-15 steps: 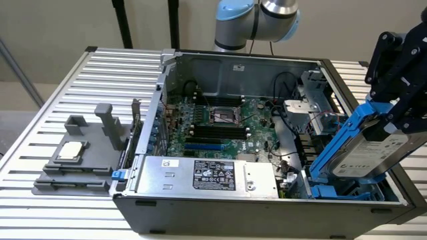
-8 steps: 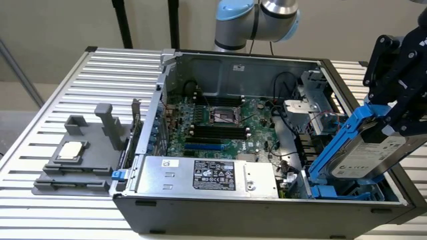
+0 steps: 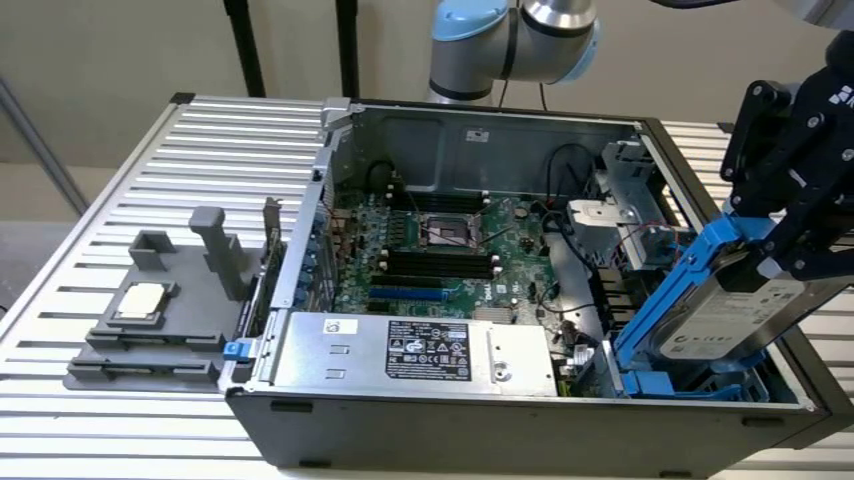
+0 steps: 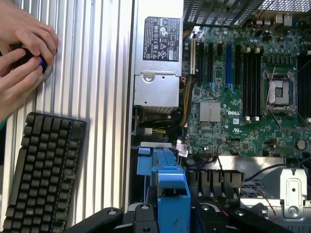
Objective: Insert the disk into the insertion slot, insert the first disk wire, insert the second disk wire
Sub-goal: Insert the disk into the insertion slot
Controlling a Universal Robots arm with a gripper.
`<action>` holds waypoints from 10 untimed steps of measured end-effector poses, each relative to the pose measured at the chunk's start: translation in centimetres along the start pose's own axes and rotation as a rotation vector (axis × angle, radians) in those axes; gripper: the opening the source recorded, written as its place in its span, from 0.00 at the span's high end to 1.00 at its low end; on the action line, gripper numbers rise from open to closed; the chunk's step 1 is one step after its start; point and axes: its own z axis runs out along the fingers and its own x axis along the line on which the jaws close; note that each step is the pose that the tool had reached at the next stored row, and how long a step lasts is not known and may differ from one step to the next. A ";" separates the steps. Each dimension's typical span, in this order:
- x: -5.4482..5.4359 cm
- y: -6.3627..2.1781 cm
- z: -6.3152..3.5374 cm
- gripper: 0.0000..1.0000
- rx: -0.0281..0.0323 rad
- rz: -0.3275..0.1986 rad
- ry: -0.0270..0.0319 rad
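**A:** While the hand (image 3: 782, 262) hangs over the end of the open computer case (image 3: 534, 425) at the exterior view's right, what is it gripping?

**B:** The disk (image 3: 737, 312). The black fingers are pinched on its upper end. It hangs tilted in its blue carrier, with its lower end down among the blue fittings of the insertion slot (image 3: 674, 385).

**A:** Seated, then?

**B:** I judge not. Most of the white label stands above the case wall, so the first step is under way and not finished.

**A:** And the two wires?

**B:** I see nothing attached to the disk. A thin red wire (image 3: 657, 232) runs by the metal cage (image 3: 627, 185), but I can't tell whether it is one of the two. Both wire steps look undone.
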 end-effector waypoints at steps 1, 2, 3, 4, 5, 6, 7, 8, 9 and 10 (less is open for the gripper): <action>0.0 -0.01 0.06 0.67 0.0000 -0.001 -0.0001; 0.0 -0.02 0.10 0.67 -0.0001 -0.001 -0.0002; 0.0 -0.03 0.15 0.67 0.0000 -0.002 -0.0001; 0.0 -0.03 0.20 0.67 -0.0001 -0.003 -0.0003; 0.0 -0.04 0.25 0.67 -0.0001 -0.003 -0.0003; 0.0 -0.05 0.30 0.67 -0.0001 -0.004 -0.0003; 0.0 -0.05 0.34 0.67 -0.0001 -0.005 -0.0005; 0.0 -0.05 0.37 0.67 -0.0001 -0.005 -0.0007; 0.0 -0.06 0.41 0.67 -0.0002 -0.006 -0.0011; 0.0 -0.06 0.44 0.67 -0.0002 -0.006 -0.0015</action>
